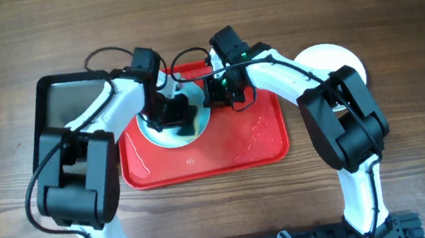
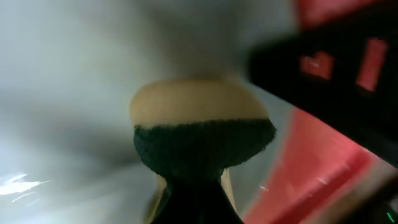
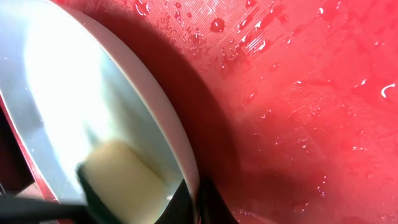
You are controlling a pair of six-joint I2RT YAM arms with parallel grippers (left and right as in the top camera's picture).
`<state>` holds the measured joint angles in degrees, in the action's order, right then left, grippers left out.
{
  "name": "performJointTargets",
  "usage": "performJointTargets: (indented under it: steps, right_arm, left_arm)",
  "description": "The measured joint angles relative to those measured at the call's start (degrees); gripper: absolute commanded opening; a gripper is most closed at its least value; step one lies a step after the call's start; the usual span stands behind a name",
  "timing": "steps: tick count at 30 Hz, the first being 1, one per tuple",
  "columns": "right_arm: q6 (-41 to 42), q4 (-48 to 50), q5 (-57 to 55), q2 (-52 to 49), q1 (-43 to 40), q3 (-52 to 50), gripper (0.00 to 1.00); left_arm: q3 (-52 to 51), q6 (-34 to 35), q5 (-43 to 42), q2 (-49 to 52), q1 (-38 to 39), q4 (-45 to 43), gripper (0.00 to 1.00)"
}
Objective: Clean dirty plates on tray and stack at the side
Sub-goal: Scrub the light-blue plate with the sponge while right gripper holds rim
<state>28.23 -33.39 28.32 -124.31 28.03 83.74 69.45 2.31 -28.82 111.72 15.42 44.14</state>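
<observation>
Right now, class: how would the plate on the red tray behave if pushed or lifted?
Probably slippery: the plate looks glossy, and the tray is beaded with water. Likely stiff: its thin rim shows no bend under the sponge.

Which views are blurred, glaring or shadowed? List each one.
Left wrist: heavily blurred, the sponge soft-edged. Right wrist: glare whitens the plate, whose dark shadow falls on the tray; droplets glint sharply. Overhead: evenly lit and sharp except for the blurred left gripper.
</observation>
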Motion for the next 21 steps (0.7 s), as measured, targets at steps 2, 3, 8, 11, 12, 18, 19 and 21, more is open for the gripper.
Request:
performJointTargets:
  steps: [2,3,8,11,12,18,19,21]
  right_arm:
    - [0.0,0.0,0.0,0.0,0.0,0.0,0.04]
    - [0.0,0.0,0.0,0.0,-0.1,0.0,0.04]
    - [0.3,0.1,0.0,0.0,-0.7,0.0,0.04]
    - [0.3,0.1,0.0,0.0,-0.7,0.0,0.04]
    - [0.3,0.1,0.0,0.0,-0.7,0.0,0.04]
    - [0.2,0.2,0.2,0.0,-0.5,0.0,0.04]
    - [0.2,0.2,0.2,0.0,-0.3,0.0,0.04]
    - [0.0,0.0,0.8,-0.1,0.4,0.0,0.04]
  left_arm:
    - [-0.5,-2.1,-3.8,0.4,0.2,-3.7,0.04]
    - [-0.6,-2.2,-4.3,0.4,0.2,-5.2,0.04]
    - [-0.9,6.3,4.0,0.5,0.6,-16.4,0.04]
    - [-0.5,13.8,13.9,0.3,1.3,-18.5,0.04]
    - [-0.3,16.2,17.7,0.2,1.5,-18.6,0.04]
    - [1.2,23.5,34.1,-0.6,1.6,-10.7,0.04]
    - [1.4,23.8,35.1,-0.7,1.6,-8.5,0.04]
    - [1.7,24.3,37.2,-1.0,1.6,-2.5,0.04]
